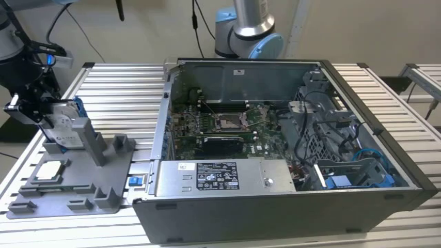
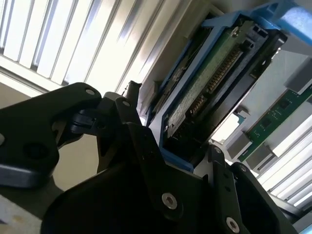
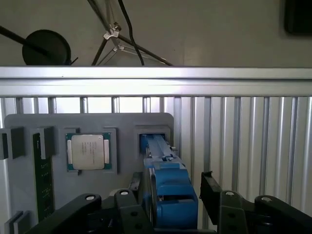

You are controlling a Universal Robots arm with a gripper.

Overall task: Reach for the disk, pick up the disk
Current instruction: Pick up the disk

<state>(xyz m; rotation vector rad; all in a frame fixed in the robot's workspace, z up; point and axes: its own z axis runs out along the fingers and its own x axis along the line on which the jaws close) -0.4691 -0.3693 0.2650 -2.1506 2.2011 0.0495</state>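
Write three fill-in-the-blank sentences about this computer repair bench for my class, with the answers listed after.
1. The gripper is at the disk, whose plastic frame is coloured ___.
2. The square processor chip lies flat on a fixture coloured ___.
3. The computer case has its side ___, so the motherboard shows.

Answers: blue; gray; open

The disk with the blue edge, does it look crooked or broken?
No, nothing stands out. The disk stands on its edge in its slot in the gray tray, with no damage visible. The gripper straddles it, jaws open. The chip lies flat in its pocket.
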